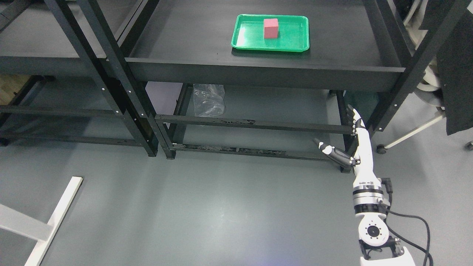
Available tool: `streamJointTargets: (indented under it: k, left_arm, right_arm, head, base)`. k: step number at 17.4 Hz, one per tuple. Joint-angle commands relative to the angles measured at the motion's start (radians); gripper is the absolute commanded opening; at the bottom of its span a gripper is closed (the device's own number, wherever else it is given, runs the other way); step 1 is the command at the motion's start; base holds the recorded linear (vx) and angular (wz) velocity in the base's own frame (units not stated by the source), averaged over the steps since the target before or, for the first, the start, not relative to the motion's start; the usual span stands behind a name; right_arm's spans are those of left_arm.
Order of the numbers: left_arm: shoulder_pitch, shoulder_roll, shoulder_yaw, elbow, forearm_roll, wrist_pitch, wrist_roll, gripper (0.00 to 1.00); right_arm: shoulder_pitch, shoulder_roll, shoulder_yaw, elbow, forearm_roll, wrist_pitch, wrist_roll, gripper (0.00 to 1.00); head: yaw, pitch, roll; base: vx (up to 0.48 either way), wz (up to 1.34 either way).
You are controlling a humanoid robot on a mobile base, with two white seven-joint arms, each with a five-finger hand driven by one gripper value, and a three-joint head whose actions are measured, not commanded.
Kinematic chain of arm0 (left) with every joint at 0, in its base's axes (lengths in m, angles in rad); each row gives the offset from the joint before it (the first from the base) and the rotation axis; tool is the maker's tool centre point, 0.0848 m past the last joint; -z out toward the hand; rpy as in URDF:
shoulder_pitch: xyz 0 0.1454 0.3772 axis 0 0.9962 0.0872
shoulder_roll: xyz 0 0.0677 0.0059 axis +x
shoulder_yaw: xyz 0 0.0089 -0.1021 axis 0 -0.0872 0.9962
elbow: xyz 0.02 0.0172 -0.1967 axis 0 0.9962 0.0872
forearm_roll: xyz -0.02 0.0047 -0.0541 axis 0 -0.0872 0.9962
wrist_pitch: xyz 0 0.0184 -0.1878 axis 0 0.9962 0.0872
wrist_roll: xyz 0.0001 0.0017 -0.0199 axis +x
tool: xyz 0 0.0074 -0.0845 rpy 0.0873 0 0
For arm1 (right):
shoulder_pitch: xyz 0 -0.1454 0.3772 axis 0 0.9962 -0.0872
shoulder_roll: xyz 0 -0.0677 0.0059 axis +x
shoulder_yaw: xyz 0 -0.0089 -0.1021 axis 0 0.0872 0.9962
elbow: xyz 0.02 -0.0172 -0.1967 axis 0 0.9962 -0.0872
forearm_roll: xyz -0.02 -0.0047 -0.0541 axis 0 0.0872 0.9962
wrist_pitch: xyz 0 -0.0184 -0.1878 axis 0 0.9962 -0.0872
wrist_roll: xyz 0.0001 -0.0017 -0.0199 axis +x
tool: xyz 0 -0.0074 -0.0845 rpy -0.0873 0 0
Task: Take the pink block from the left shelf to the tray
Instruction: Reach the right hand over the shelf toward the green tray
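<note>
One pink block (271, 28) sits inside the green tray (244, 40) on the shelf, so we judge the task done, our right hand (349, 142) low, fingers spread, empty.

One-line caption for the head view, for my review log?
Pink block sits in the green tray on the black shelf; the right hand hangs open and low, holding nothing.

pink block (271, 28) | green tray (244, 40) | black shelf (192, 44) | grey floor (207, 207)
</note>
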Motion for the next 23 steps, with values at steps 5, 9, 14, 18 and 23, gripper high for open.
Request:
streamJointTargets:
  k: [5,9,14,18,23]
  left_arm:
    - [0.02,0.017,0.0,-0.017,0.0,0.0,0.0,1.0]
    - [0.02,0.017,0.0,-0.017,0.0,0.0,0.0,1.0]
    - [0.02,0.017,0.0,-0.017,0.0,0.0,0.0,1.0]
    - [0.02,0.017,0.0,-0.017,0.0,0.0,0.0,1.0]
    - [0.02,0.017,0.0,-0.017,0.0,0.0,0.0,1.0]
  right_arm:
    - [-0.069,-0.025,0.003,-0.001,0.744,0.014,-0.009,1.0]
    - [-0.105,-0.06,0.003,-0.001,0.823,0.023,-0.128,1.0]
    - [-0.125,-0.071,0.017,0.0,0.913,0.04,-0.123,1.0]
    - [-0.091,-0.063,0.06,0.0,1.105,0.128,-0.064,1.0]
    - [-0.039,-0.071,0.083,0.0,1.257,0.204,-0.078,1.0]
  head:
    - [0.0,0.0,0.0]
    - [0.0,0.0,0.0]
    - [0.0,0.0,0.0]
    - [0.0,0.0,0.0]
    - [0.0,0.0,0.0]
  base:
    - [0.243,0.11]
    - [0.25,0.14]
    - [0.247,0.09]
    - [0.26,0.04]
    - [0.263,0.0]
